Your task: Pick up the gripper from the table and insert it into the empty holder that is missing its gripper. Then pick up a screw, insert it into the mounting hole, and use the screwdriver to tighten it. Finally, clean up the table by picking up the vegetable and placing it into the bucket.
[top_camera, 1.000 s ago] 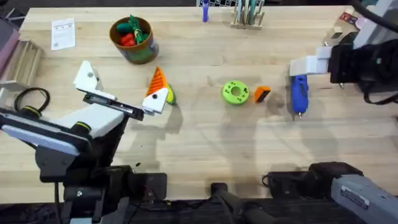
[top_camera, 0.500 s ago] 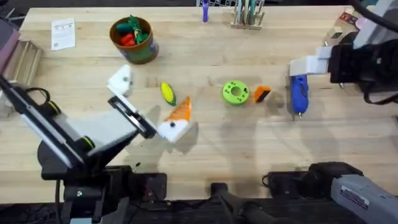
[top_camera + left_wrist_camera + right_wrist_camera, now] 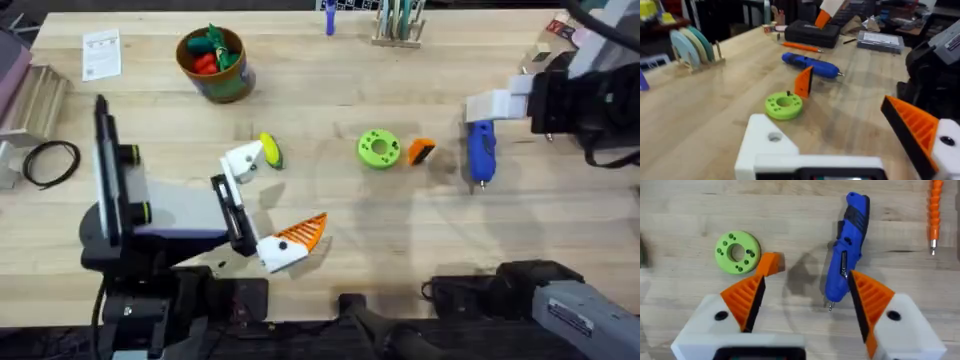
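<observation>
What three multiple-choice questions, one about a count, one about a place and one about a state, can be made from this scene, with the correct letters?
1. How many fingers of the left hand carry an orange pad?
A) none
B) one
C) two

2. Where does the loose orange tip lie?
A) against the left hand
B) on top of the green disc
C) between the green disc and the blue screwdriver

3. How is the right hand?
A) open
B) shut on the blue screwdriver
C) shut on the loose orange tip

Answers:
1 B: the bare white finger has no pad, while its twin has an orange ribbed one.
2 C: the overhead view shows it on the table between those two.
3 A: its fingers stand apart, and the blue screwdriver lies on the table below them.
</observation>
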